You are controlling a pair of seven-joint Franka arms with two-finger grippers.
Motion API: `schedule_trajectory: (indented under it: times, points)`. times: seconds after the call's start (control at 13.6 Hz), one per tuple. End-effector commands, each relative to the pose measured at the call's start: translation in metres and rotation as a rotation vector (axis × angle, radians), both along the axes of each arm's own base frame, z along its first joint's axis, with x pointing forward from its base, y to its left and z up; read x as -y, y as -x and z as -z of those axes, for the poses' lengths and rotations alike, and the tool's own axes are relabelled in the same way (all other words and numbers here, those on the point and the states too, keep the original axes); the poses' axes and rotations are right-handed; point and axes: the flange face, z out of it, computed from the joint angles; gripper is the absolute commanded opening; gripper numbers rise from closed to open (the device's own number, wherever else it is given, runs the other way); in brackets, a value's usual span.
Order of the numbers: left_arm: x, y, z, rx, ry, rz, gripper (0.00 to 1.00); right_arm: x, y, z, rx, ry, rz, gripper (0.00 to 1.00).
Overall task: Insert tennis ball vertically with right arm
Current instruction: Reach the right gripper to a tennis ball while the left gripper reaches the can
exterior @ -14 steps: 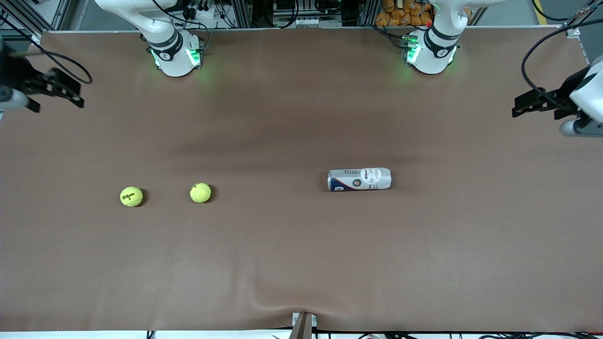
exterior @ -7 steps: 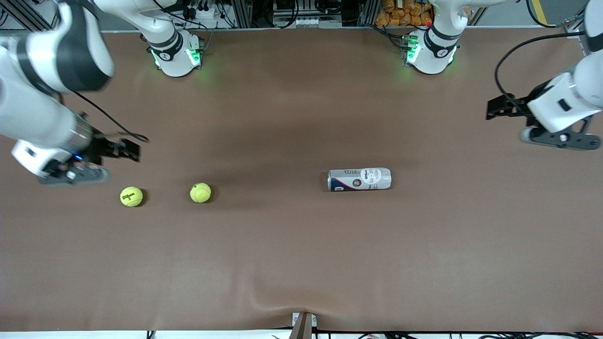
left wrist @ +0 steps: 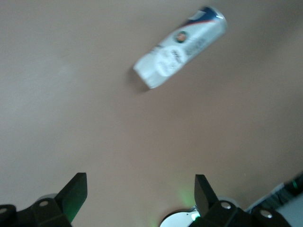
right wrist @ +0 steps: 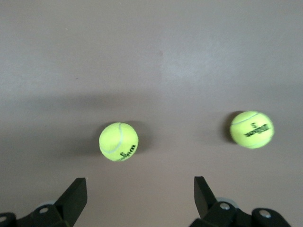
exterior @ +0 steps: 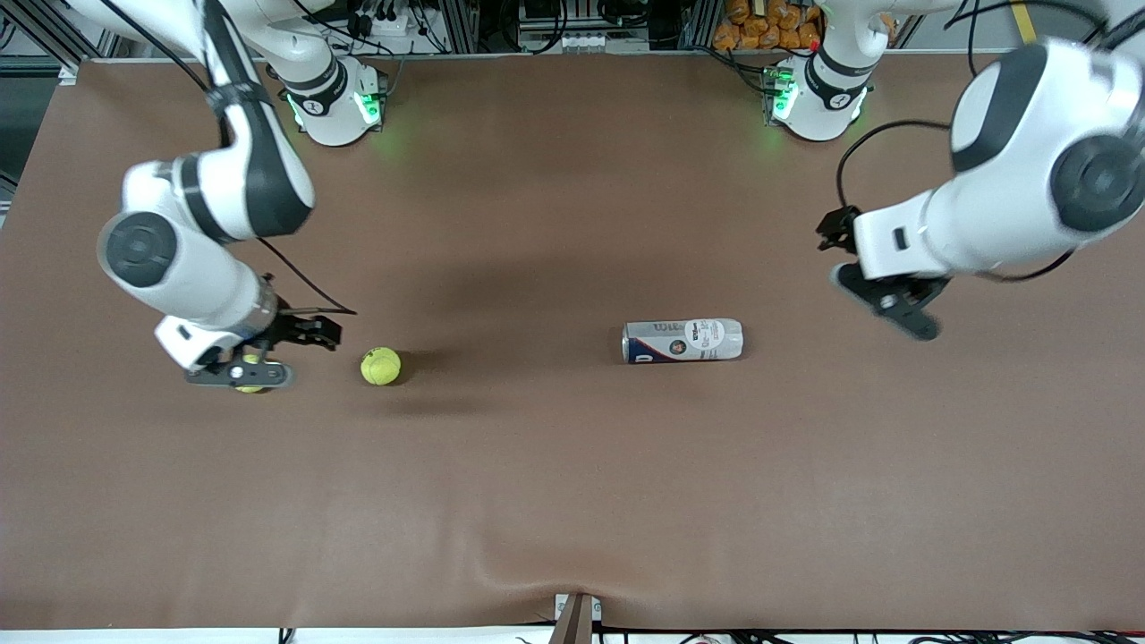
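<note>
Two yellow tennis balls lie on the brown table. One (exterior: 381, 366) lies in the open. The other (exterior: 250, 360), toward the right arm's end, is mostly hidden under my right gripper (exterior: 240, 374). The right wrist view shows both balls (right wrist: 119, 141) (right wrist: 252, 129) ahead of the right gripper (right wrist: 139, 198), which is open and empty. A silver and blue ball can (exterior: 682, 340) lies on its side mid-table. My left gripper (exterior: 881, 302) hovers over the table beside the can's end, toward the left arm's end. It is open and empty (left wrist: 139, 198), with the can (left wrist: 180, 47) ahead.
The two arm bases (exterior: 333, 103) (exterior: 818, 98) stand with green lights at the table's edge farthest from the front camera. A crease (exterior: 572, 581) runs in the table cover at the edge nearest that camera.
Both arms have swung in from the table's ends. The right gripper has come over the ball toward its end. The left gripper has moved toward the can. Balls and can have not moved.
</note>
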Motion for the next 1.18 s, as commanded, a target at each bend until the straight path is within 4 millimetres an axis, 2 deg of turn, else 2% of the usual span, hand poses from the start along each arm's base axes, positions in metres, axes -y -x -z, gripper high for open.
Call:
schedule_trajectory:
  times: [0.0,0.07,0.15,0.22,0.37,0.59,0.74,0.88,1.03,1.11]
  points:
    - [0.003,-0.015,0.039,-0.046,0.094,0.138,1.00,-0.030,0.003,0.033,0.003,0.013,0.064,1.00]
    - [0.008,-0.017,0.052,-0.054,0.116,0.181,1.00,-0.035,0.002,0.045,0.010,0.013,0.079,1.00]
    - [0.023,-0.015,0.077,-0.095,0.134,0.228,1.00,-0.037,0.007,0.058,0.027,0.007,0.078,1.00]
    - [0.040,-0.011,0.090,-0.104,0.125,0.282,1.00,-0.037,0.011,0.071,0.062,-0.006,0.074,1.00]
    - [0.088,0.000,0.097,-0.028,0.028,0.445,1.00,-0.036,0.014,0.096,0.080,-0.009,0.074,1.00]
    - [0.117,0.003,0.147,0.054,0.092,0.594,1.00,-0.035,0.011,0.125,0.093,-0.011,0.074,1.00]
    - [0.129,0.010,0.175,0.085,0.110,0.631,1.00,-0.033,0.010,0.140,0.098,-0.011,0.075,1.00]
    - [0.146,0.022,0.192,0.106,0.112,0.665,1.00,-0.033,0.010,0.150,0.094,-0.008,0.075,1.00]
    - [0.145,0.028,0.212,0.136,0.106,0.688,1.00,-0.033,0.012,0.156,0.090,-0.007,0.074,1.00]
    - [0.147,0.027,0.216,0.166,0.104,0.723,1.00,-0.032,0.012,0.157,0.085,-0.005,0.076,1.00]
